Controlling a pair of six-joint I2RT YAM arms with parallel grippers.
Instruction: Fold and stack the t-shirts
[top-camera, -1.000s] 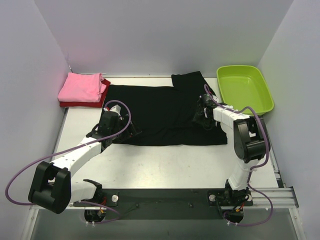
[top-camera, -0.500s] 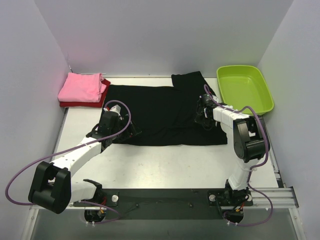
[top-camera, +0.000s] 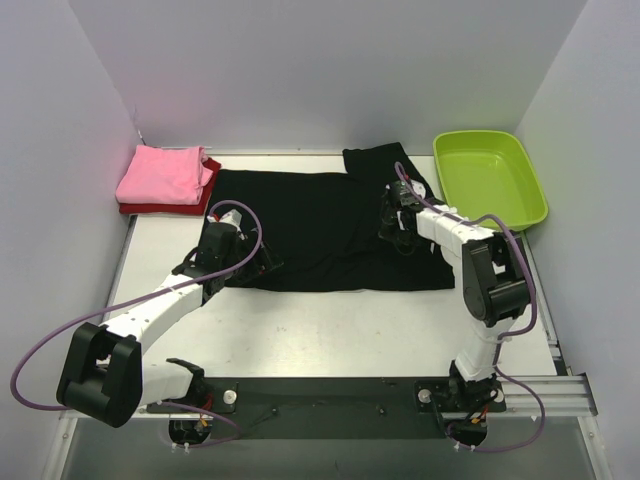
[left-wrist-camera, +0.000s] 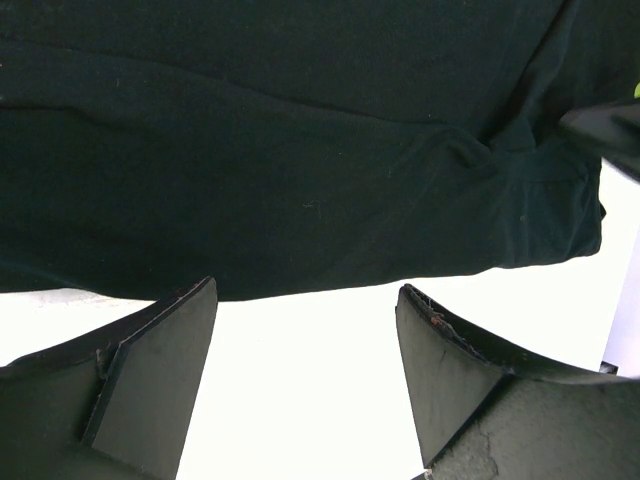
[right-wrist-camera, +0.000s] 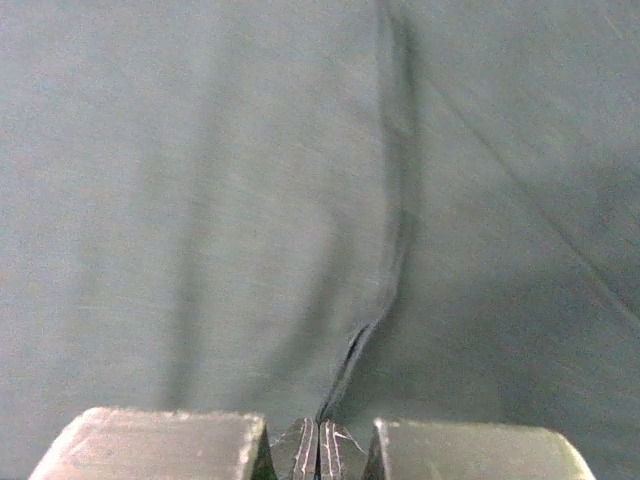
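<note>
The black t-shirt (top-camera: 320, 230) lies spread flat across the middle of the bench (top-camera: 330, 330), its long side running left to right, with one sleeve or flap jutting out at its far right corner. Off the black t-shirt's far left corner sits a folded pink t-shirt (top-camera: 165, 172), stacked on a folded dark red t-shirt (top-camera: 168, 208) whose edges peek out beneath it. Off the black t-shirt's far right corner, just beside the jutting flap, stands a lime-green tub (top-camera: 490, 170).

The left tool (top-camera: 256, 263) rests low at the black t-shirt's near left corner. In the left wrist view its tool (left-wrist-camera: 305, 300) stands wide apart, straddling bare white bench, with the shirt's near hem just beyond the fingertips; nothing is between them.

The right tool (top-camera: 390, 215) is down on the right part of the black t-shirt, inside its edge and near the flap. In the right wrist view the tool (right-wrist-camera: 318, 445) is closed tight together, and a raised ridge of the dark cloth runs straight into the meeting pads, so it pinches a fold of the black t-shirt.
</note>
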